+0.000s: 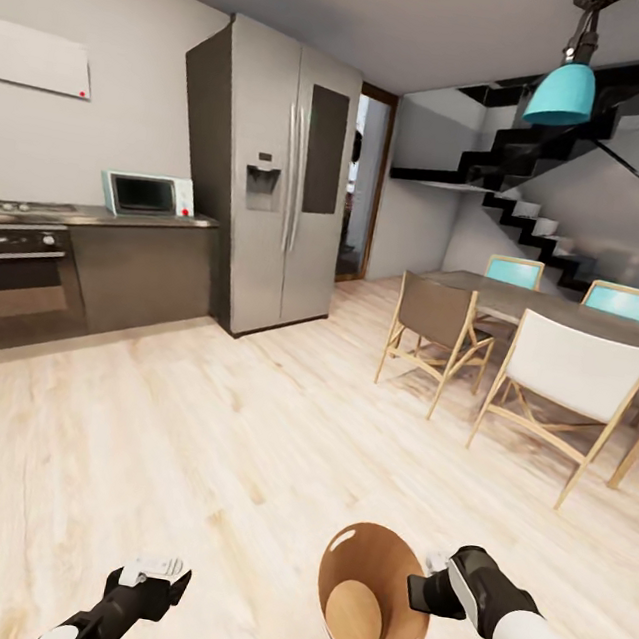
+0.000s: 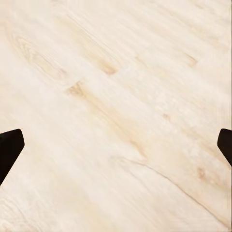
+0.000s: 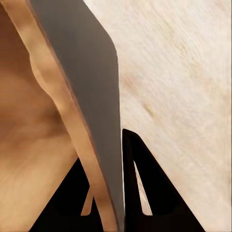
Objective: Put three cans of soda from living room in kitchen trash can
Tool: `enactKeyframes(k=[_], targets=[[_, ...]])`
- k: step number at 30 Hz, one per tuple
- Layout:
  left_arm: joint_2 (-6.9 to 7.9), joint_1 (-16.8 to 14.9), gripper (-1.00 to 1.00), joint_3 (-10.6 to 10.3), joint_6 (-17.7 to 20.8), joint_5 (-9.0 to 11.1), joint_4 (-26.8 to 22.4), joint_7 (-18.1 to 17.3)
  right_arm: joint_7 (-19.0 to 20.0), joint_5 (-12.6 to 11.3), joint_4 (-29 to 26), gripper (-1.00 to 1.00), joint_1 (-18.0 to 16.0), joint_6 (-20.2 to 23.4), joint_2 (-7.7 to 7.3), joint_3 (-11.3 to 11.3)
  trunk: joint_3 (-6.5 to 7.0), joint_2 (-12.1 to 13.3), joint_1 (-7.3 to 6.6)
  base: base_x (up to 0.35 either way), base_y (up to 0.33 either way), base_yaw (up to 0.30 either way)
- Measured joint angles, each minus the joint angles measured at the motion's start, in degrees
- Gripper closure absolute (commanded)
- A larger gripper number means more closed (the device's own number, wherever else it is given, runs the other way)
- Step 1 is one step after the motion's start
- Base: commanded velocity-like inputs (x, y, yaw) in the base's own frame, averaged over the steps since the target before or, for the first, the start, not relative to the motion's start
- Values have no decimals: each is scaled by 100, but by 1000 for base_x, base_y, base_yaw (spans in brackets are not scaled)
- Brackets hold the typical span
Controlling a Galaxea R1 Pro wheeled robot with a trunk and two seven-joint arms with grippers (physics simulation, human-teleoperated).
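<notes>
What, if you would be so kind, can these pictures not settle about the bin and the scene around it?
- Trash can, head view: lower rim just inside the picture's edge; inside looks bare.
- Right end effector, right wrist view: clamps the can's wall, which hides most of the floor.
- Doorway, head view: contents too small.
- Dining table: chairs and the picture's edge hide it.

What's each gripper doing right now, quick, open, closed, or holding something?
Left gripper: open, empty, above the light wood floor.
Right gripper: shut on the rim of the round wood-lined trash can.
</notes>
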Motion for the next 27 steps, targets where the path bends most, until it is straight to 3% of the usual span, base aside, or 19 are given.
enactKeyframes(k=[18,27], targets=[[0,0,-100,2,8,-3,0,-12,1,2,1,100,0,3,5,3,50,0,0,222,-213,-249],[0,0,-100,3,8,-23,0,-13,220,-21,-4,100,39,-70,37,47,56,0,0,274,-151,-55]])
